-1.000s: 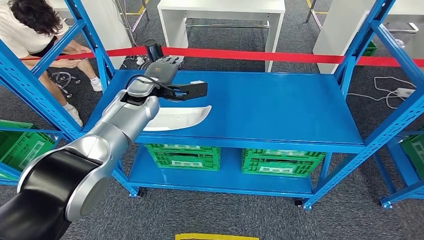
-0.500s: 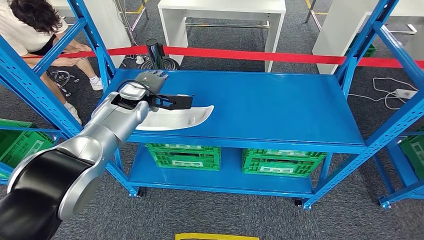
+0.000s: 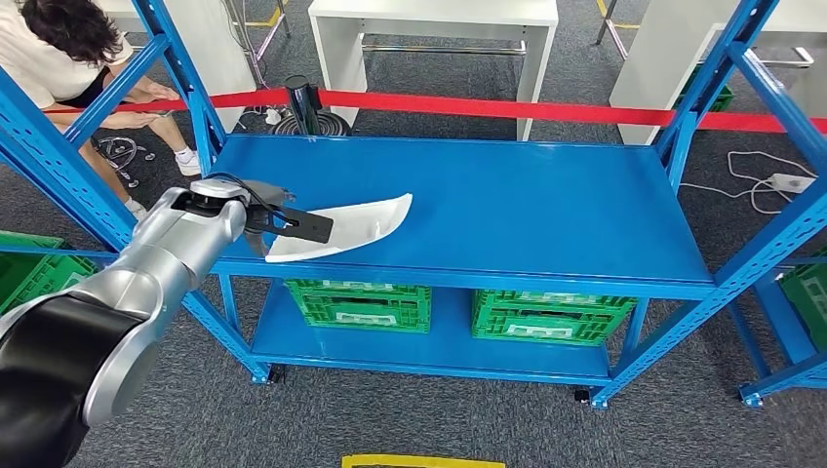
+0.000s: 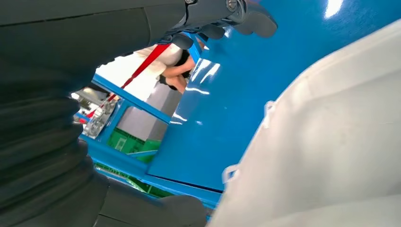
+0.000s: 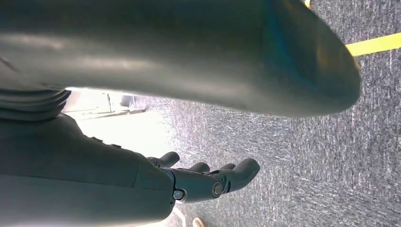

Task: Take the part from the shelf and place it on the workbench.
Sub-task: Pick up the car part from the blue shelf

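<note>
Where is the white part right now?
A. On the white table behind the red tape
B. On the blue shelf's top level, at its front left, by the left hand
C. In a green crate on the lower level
B: the white part lies on the blue shelf top at its front left, with the left hand at its end.

part [image 3: 356,222] on shelf [image 3: 546,210], front-left

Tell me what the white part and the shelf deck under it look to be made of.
White part: probably moulded plastic, matte off-white, going by its thin curved shell and small moulded tabs in the left wrist view. Shelf deck: likely painted sheet metal, glossy blue, with bright glare patches and perforated blue uprights beside it.
</note>
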